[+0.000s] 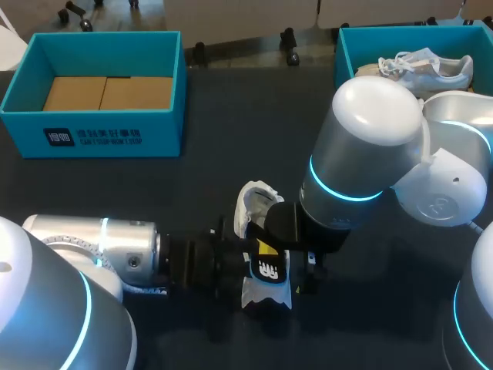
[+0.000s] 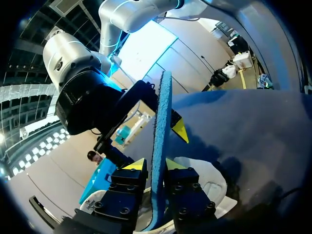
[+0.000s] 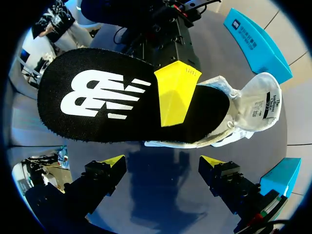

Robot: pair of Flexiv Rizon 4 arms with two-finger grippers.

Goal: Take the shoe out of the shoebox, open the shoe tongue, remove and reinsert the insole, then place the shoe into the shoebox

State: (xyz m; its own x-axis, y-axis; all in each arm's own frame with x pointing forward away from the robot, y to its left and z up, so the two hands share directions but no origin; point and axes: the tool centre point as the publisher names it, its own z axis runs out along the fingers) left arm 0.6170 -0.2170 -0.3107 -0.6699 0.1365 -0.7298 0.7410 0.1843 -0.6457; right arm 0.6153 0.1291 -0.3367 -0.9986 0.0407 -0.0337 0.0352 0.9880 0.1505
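Observation:
A white shoe [image 1: 253,202] lies on the dark table, also seen past the fingers in the wrist views [image 3: 253,105] [image 2: 204,175]. A black insole [image 1: 268,271] with a white logo [image 3: 97,97] sticks out of it on edge, its blue underside [image 2: 161,112] showing. My left gripper [image 1: 258,254] [image 2: 155,165] is shut on the insole, one yellow fingertip [image 3: 175,92] flat on its black face. My right gripper [image 3: 161,162] stands wide open close in front of the insole's face, holding nothing. One of its fingertips [image 2: 179,130] shows just beside the insole.
A teal shoebox [image 1: 108,135] with cardboard in its bottom stands at the back left. A second teal box [image 1: 343,62] at the back right holds another white shoe [image 1: 431,69]. My right arm's large wrist hangs over the table's middle right.

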